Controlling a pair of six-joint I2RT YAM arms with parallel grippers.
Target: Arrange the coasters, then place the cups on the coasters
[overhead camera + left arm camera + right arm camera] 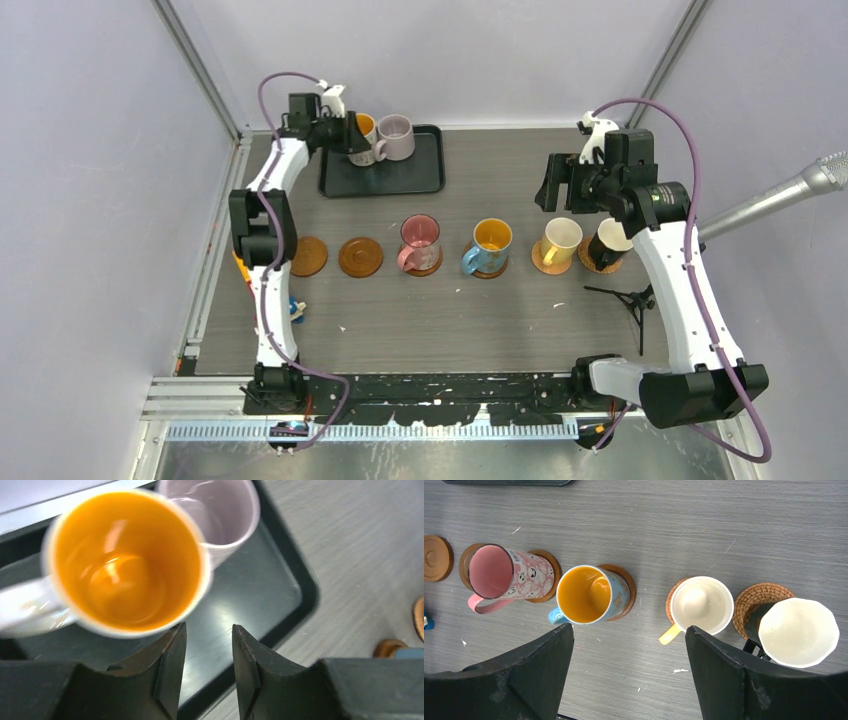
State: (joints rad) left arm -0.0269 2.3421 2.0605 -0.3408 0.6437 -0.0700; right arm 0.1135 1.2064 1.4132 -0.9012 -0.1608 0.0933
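Note:
On the black tray stand a white cup with an orange inside and a lilac cup. My left gripper hovers over the tray beside the white cup, its jaws a narrow gap apart with only tray between them. Two bare coasters lie at the left. Pink, blue, cream-yellow and black cups each sit on a coaster. Above that row my right gripper hangs wide open and empty.
A small black tripod-like stand lies in front of the row's right end, near the right arm. A small blue object lies by the left arm. A grey microphone pokes in from the right wall. Walls enclose the table.

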